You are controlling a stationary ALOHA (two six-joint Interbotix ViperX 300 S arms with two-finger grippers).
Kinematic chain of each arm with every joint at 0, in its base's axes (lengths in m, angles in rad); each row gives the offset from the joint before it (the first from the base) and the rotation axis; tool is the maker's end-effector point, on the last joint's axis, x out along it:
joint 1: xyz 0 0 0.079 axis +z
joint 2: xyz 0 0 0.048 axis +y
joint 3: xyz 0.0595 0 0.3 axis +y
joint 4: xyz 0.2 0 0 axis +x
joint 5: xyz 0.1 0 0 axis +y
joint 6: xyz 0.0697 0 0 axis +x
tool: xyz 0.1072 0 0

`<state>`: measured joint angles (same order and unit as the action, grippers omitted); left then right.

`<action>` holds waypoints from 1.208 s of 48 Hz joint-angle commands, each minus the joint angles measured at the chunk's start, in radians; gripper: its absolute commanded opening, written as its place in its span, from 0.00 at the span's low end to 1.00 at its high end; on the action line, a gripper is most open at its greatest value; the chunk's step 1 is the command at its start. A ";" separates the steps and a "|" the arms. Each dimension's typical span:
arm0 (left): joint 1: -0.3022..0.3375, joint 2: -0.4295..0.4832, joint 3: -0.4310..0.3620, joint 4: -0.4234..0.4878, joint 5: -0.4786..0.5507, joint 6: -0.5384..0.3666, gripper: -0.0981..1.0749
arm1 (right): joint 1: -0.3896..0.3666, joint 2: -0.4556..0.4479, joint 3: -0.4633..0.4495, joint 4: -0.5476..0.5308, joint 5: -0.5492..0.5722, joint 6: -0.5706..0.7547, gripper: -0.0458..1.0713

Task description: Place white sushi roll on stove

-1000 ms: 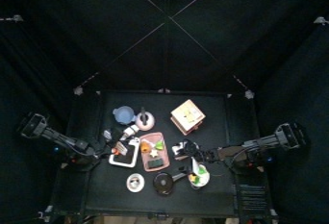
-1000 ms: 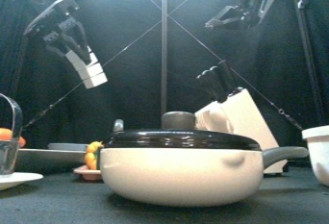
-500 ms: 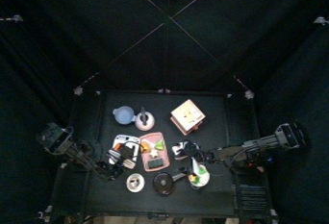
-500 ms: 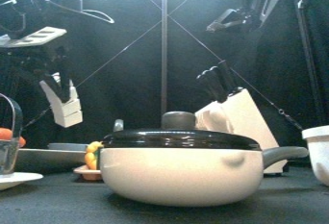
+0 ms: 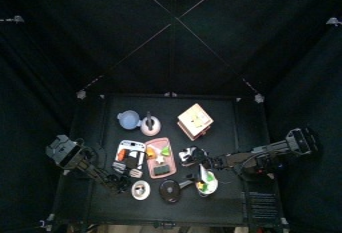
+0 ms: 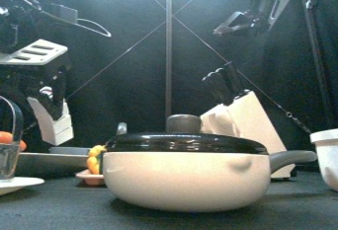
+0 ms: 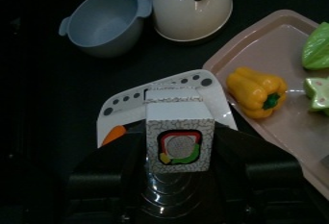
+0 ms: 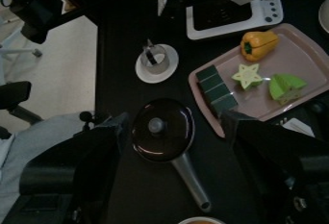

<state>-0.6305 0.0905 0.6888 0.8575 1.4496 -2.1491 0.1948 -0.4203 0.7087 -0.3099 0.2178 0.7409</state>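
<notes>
Left claw (image 7: 179,175) clamped on white sushi roll (image 7: 179,141), now dropped low over stove (image 7: 164,97); nearly placed. Right claw: open, resting tabletop's right.

A white sushi roll (image 7: 180,143) with a red, green and yellow centre. Beside it lie a yellow pepper (image 7: 257,87) on a pink tray (image 7: 264,46), and a pale blue cup (image 7: 107,22).
</notes>
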 commanded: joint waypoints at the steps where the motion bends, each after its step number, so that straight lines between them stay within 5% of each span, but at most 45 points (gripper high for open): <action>1: -0.002 -0.025 0.002 0.008 -0.008 -0.008 0.62 | 0.000 -0.012 -0.012 0.002 -0.009 0.000 0.97; 27: -0.002 -0.017 0.035 0.009 -0.089 -0.083 0.90 | -0.002 -0.012 -0.012 0.002 -0.009 0.000 0.97; 58: 0.002 -0.043 0.055 0.038 -0.092 -0.121 0.90 | 0.000 -0.012 -0.011 0.002 -0.009 0.000 0.97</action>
<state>-0.6289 0.0767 0.7517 0.8774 1.3545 -2.2672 0.1963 -0.4218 0.7087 -0.3099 0.2163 0.7409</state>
